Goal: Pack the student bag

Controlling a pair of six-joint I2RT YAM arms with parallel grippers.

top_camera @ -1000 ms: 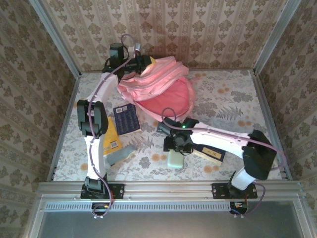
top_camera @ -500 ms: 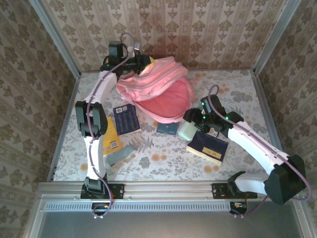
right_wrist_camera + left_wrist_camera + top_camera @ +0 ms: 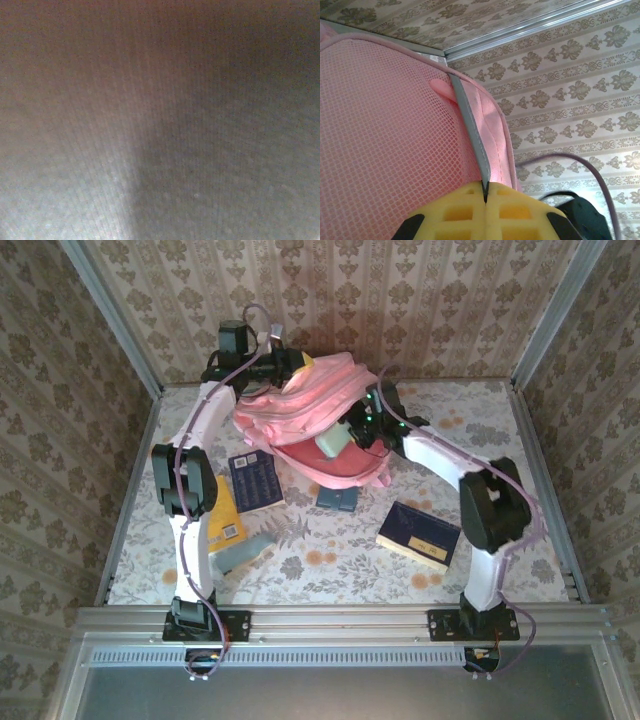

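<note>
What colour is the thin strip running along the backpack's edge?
Grey strip on the large pink fabric backpack; left wrist view best.

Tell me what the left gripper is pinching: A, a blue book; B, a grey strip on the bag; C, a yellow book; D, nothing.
B: in the left wrist view the left gripper is shut, yellow fingers together, on a grey strip along the edge of the bag.
</note>
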